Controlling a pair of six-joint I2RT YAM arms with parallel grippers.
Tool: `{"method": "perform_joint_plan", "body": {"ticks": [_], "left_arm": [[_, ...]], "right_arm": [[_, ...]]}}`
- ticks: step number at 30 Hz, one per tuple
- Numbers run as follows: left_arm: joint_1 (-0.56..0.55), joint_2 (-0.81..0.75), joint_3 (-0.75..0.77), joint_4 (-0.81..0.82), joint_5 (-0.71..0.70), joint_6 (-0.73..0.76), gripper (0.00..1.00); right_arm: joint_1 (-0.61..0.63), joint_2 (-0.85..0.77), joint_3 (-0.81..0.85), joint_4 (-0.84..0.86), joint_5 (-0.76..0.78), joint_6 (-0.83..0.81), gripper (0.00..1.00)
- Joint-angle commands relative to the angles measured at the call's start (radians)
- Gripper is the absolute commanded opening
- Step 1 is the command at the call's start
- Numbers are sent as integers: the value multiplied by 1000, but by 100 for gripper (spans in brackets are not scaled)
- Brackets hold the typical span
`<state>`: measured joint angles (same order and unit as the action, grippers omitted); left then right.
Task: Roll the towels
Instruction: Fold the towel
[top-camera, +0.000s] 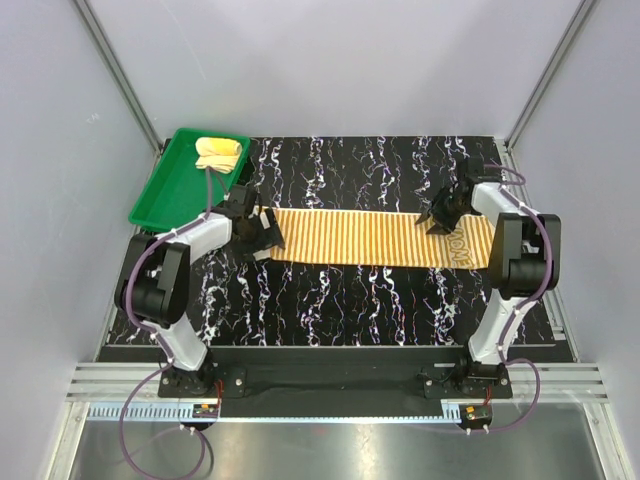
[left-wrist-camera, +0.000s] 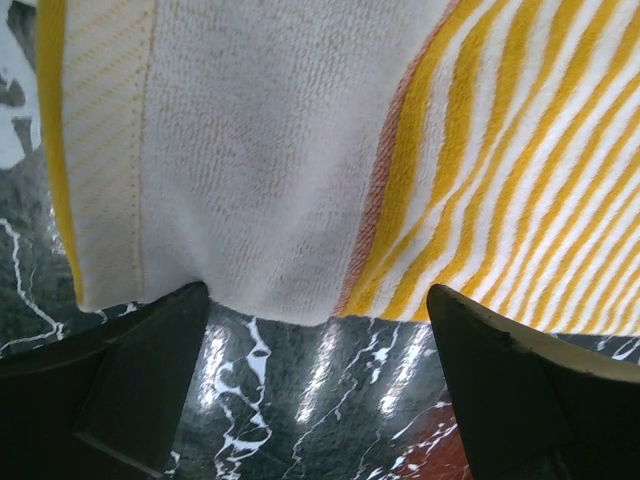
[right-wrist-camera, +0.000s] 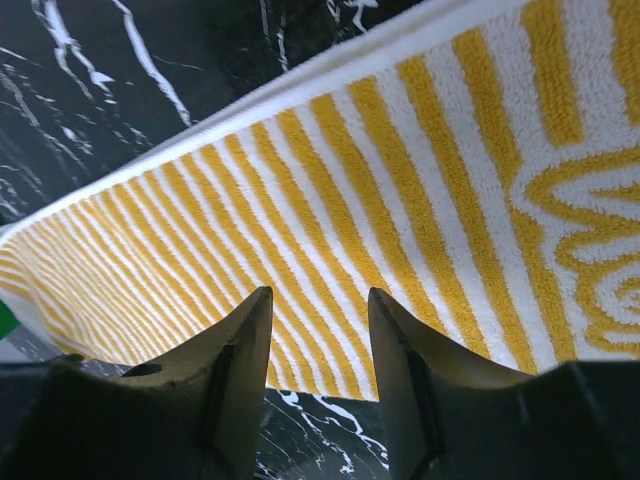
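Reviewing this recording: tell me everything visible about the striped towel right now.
The striped towel looks like soft terry cloth with narrow orange-and-cream stripes, spread flat across the black marbled table. Its left end is unfolded, showing a plain pale band; its right end carries an orange woven pattern. The open left gripper sits at the pale end, the partly open right gripper over the right end; contact cannot be told.

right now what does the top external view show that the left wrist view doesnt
Only top external: the green tray holding the pale yellow towel, the right gripper, and the striped towel spread full length. Only left wrist: the stitched hem on the towel's pale end, just beyond the left gripper's open fingers. Both: the striped towel lying on the black marbled table.
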<state>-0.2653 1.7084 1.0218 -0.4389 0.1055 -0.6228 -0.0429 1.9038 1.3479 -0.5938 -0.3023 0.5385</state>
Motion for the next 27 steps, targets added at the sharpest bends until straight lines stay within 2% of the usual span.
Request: {"method": "perform_joint_plan", "body": {"ticks": [1, 3, 7, 10, 11, 14, 17, 20, 23, 25, 27], "left_arm": [[-6, 54, 76, 54, 20, -18, 99], [-6, 105, 110, 45, 5, -9, 99], [-6, 220, 292, -4, -29, 24, 99], [-6, 324, 412, -63, -53, 57, 99], [-6, 370, 493, -87, -67, 66, 99], [-2, 401, 561, -147, -87, 67, 99], [5, 346, 529, -144, -102, 57, 99], [14, 259, 408, -121, -161, 43, 99], [38, 147, 244, -71, -152, 25, 99], [49, 85, 139, -52, -122, 23, 99], [49, -10, 95, -58, -112, 18, 99]], "right_arm": [[20, 7, 36, -27, 41, -43, 50], [29, 24, -2, -21, 55, -43, 51], [37, 28, -110, 34, 65, -25, 51], [72, 6, -208, 68, 54, -2, 52], [74, -15, -246, 74, 66, 3, 52], [80, -69, -292, 80, 66, 9, 53], [77, -121, -276, 39, 90, -8, 54], [75, -175, -193, -26, 161, -25, 57], [72, -231, -129, -96, 218, -32, 59], [69, -279, -125, -130, 261, -32, 59], [58, -376, -151, -152, 296, -5, 65]]}}
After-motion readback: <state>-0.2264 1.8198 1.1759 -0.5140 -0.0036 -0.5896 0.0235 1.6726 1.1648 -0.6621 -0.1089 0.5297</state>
